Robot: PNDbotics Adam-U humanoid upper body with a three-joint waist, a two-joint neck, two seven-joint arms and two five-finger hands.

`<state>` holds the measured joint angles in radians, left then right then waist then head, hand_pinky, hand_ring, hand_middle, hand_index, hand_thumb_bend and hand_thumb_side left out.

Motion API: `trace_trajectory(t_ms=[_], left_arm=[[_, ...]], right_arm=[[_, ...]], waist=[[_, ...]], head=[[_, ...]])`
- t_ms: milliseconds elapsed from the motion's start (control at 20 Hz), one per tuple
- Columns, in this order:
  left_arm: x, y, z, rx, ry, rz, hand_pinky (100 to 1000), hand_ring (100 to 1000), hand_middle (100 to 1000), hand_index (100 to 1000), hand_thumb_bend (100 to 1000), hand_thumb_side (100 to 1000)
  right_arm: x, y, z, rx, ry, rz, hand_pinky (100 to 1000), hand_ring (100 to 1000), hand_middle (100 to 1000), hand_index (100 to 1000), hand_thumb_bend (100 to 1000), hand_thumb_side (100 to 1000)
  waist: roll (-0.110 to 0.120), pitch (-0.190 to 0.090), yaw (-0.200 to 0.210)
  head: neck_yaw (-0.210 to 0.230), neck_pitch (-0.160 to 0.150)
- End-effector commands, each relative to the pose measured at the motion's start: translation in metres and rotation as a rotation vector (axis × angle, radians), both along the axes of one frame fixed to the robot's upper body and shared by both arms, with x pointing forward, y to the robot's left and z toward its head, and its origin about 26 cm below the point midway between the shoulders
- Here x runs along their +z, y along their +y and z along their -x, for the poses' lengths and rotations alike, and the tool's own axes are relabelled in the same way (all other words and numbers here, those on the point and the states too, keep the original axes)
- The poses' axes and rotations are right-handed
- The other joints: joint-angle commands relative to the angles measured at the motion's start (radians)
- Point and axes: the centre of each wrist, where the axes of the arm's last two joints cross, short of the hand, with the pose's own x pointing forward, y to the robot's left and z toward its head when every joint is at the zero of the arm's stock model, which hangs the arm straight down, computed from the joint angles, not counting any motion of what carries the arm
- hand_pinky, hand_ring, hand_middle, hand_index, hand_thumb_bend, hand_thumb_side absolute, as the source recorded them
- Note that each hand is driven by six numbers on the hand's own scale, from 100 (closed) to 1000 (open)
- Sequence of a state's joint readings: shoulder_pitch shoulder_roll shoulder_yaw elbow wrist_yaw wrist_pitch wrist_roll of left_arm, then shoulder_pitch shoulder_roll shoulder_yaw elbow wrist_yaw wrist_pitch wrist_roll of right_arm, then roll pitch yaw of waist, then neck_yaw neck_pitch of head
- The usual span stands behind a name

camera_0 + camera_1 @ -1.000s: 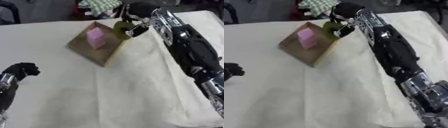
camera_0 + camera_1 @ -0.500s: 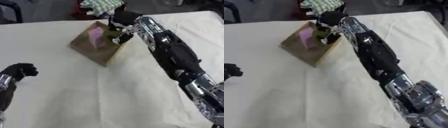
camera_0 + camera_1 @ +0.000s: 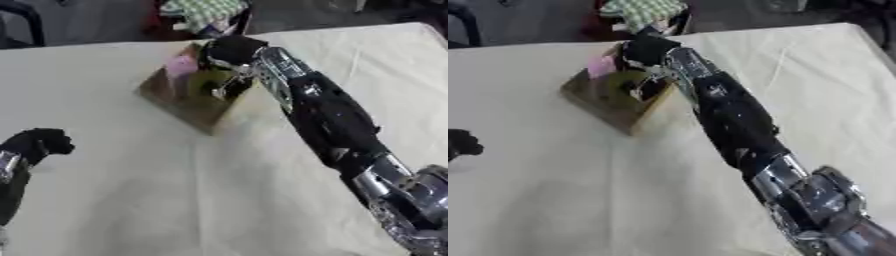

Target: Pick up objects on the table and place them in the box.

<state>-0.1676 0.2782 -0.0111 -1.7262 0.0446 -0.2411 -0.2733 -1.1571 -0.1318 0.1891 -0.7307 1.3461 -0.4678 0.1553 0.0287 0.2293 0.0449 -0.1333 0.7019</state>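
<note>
Upper middle of the frame, our right hand (image 3: 647,50) is reaching over the cardboard box (image 3: 188,95), fingers curled down into it around a yellow-green object (image 3: 627,80) that sits inside the box. A pink item (image 3: 181,65) sits in the box's far corner. Our left hand (image 3: 39,144) is at the left edge, lower down, open with nothing in it, well apart from the box. Everything's on a cream tablecloth (image 3: 175,200); some checkered cloth (image 3: 206,9) lies beyond the table, top center.
</note>
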Motion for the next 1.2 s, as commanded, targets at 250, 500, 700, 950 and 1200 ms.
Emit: trace_trajectory(t_ms=[250, 500, 700, 950, 1200], left_arm=[[0.006, 0.001, 0.0, 0.0, -0.021, -0.004, 702, 647, 610, 742, 100, 1000], [0.005, 0.004, 0.0, 0.01, -0.018, -0.005, 702, 646, 610, 742, 100, 1000], [0.005, 0.007, 0.001, 0.024, -0.017, -0.006, 702, 647, 610, 742, 100, 1000], [0.005, 0.009, 0.002, 0.039, -0.018, -0.005, 702, 646, 610, 742, 100, 1000], [0.005, 0.012, 0.003, 0.055, -0.021, -0.002, 702, 646, 609, 742, 100, 1000]], right_arm=[[0.027, -0.015, -0.002, -0.024, -0.092, -0.064, 789, 856, 943, 1000, 100, 270], [0.054, -0.033, 0.002, -0.021, -0.164, -0.134, 782, 849, 937, 1000, 100, 199], [0.075, -0.057, 0.01, 0.004, -0.243, -0.188, 764, 832, 915, 1000, 100, 155], [0.083, -0.094, 0.024, 0.026, -0.339, -0.284, 736, 796, 868, 1000, 100, 119], [0.076, -0.127, 0.042, 0.005, -0.412, -0.41, 691, 744, 817, 996, 100, 212]], waist=[[0.001, -0.016, -0.007], [-0.002, -0.019, -0.018], [-0.006, -0.021, -0.029], [-0.011, -0.022, -0.042], [-0.01, -0.022, -0.053]], head=[[0.006, -0.01], [0.016, -0.007], [0.03, -0.004], [0.05, 0.0], [0.065, 0.001]])
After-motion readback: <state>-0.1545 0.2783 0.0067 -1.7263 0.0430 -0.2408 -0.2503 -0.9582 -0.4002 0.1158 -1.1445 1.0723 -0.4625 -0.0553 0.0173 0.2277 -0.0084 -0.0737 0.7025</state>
